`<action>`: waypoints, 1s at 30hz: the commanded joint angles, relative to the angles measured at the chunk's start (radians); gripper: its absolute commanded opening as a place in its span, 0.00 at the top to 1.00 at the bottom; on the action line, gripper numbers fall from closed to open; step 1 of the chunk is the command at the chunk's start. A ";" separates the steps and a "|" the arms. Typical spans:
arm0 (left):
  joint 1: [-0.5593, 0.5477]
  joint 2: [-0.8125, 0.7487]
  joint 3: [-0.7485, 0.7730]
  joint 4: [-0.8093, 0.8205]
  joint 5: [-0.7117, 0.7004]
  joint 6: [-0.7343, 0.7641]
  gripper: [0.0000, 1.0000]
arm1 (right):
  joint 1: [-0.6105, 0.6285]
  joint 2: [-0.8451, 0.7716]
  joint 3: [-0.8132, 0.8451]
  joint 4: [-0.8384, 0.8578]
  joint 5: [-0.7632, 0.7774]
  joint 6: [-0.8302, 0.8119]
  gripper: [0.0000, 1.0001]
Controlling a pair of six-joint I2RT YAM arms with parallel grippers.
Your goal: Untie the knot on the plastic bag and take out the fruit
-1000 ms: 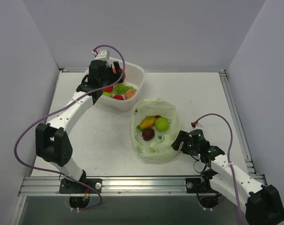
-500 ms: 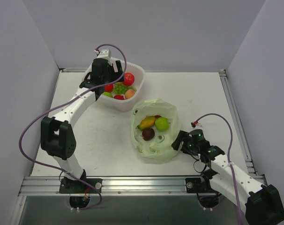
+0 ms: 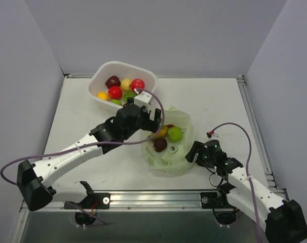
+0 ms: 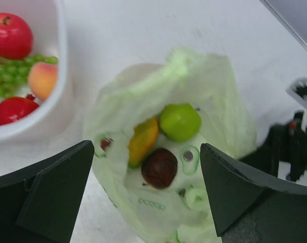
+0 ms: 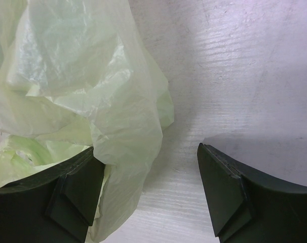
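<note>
Past the left finger of the left pincer (image 4: 146,152) sits the white basket (image 3: 122,63), which holds red apples, grapes and a peach. This pincer hangs with its fingers spread wide and nothing between them. Straight below the gap lies the plastic bag (image 4: 214,101), mouth gaping upward; no knot shows, so the untying looks done. Inside the bag, the mango (image 4: 142,140) sits nearest the left finger, the dark round fruit (image 4: 159,168) is under the middle of the gap, and the green apple (image 4: 180,121) is just beyond it towards the right finger.

The right pincer (image 5: 147,152) rests low on the table (image 5: 234,61), also wide open and gripping nothing. A fold of the bag drapes against its left finger.

The main risk is that the thin film bunches close around the fruit, so a closing finger could trap plastic along with a piece. With nothing pinning the bag, the whole bag might then lift and spill. The glossy round fruit could also squirt sideways out of an off-centre squeeze.
</note>
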 commanded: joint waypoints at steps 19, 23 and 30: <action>-0.343 0.345 0.020 -0.124 -0.283 -0.065 0.04 | 0.005 0.008 -0.022 -0.015 0.000 -0.016 0.28; -0.323 0.420 0.040 -0.116 -0.278 -0.101 0.04 | 0.008 0.010 -0.020 -0.012 -0.006 -0.022 0.28; -0.275 0.517 0.037 -0.067 -0.252 -0.106 0.04 | 0.014 0.039 -0.012 -0.009 -0.005 -0.021 0.28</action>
